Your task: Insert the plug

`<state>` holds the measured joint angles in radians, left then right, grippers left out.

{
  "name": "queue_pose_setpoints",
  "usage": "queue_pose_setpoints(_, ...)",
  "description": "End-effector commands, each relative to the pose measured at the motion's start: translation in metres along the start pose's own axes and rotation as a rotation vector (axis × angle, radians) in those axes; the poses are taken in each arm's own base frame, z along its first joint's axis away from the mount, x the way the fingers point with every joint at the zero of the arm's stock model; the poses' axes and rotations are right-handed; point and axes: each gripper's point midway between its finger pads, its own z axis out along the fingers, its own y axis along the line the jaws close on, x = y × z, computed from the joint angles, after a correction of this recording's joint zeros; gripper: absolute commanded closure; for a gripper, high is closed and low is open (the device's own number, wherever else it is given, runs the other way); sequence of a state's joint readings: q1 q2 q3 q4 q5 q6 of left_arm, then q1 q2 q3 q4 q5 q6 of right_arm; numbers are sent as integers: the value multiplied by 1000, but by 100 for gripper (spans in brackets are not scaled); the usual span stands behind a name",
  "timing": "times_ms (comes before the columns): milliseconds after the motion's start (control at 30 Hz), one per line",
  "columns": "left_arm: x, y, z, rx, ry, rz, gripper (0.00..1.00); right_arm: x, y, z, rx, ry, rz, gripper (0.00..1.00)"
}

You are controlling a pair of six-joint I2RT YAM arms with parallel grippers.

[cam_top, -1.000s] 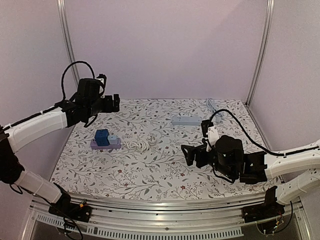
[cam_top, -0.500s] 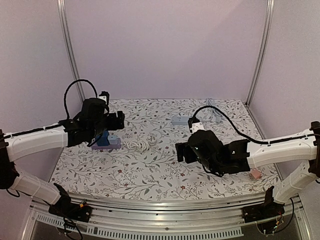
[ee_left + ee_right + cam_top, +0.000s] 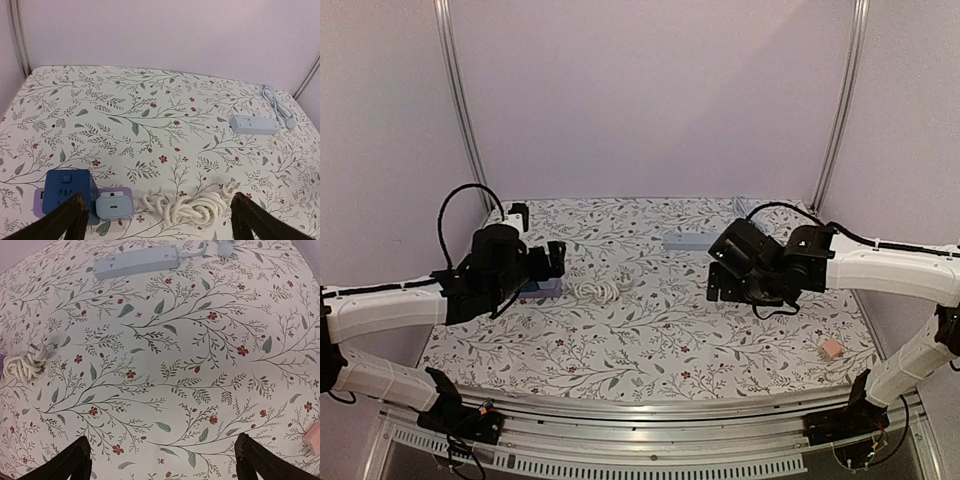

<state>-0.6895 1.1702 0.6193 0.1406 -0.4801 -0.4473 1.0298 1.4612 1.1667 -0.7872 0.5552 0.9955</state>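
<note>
The cloth (image 3: 150, 100) looks matt, a printed floral fabric; the strip (image 3: 254, 124) and blue cube (image 3: 64, 192) are smooth plastic with a soft sheen. The white cable (image 3: 185, 207) looks rubbery and matt; the posts (image 3: 459, 110) are dull metal.

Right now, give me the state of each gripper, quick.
Left gripper: open, nothing between its fingers.
Right gripper: open, nothing between its fingers.

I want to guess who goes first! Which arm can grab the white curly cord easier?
Probably left. The left end effector, open, hangs by the coiled cord; the right end effector sees it only at its view's edge.
</note>
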Motion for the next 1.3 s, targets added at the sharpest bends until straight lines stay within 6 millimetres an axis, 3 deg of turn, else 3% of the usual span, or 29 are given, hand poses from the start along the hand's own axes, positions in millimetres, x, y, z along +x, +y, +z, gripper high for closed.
queue_pose_setpoints(0,4,-10,-5,72,-7,-32,1,23,-71,-6,148,204,221,1)
queue_pose_setpoints(200,16,-30,-3,191,6,-79,0,53,-143,-14,305,361,562,1)
queue_pose_setpoints(367,33,-46,6,244,52,-63,1,86,-174,-23,351,393,803,1)
queue_pose_setpoints(567,44,-59,1,291,73,-46,2,92,-212,-31,395,270,1006,1)
queue_pose_setpoints(733,47,-64,1,302,77,-23,2,83,-229,-23,410,248,1007,1)
queue_pose_setpoints(833,50,-69,2,321,84,-9,2,69,-221,-5,326,245,907,1)
queue_pose_setpoints(900,50,-80,0,376,81,8,4,58,-204,7,221,251,844,1)
queue_pose_setpoints(1033,59,-104,1,473,101,40,6,6,-148,23,-101,200,722,1)
queue_pose_setpoints(1267,77,-141,11,565,163,41,13,-78,-119,49,-184,-24,556,1)
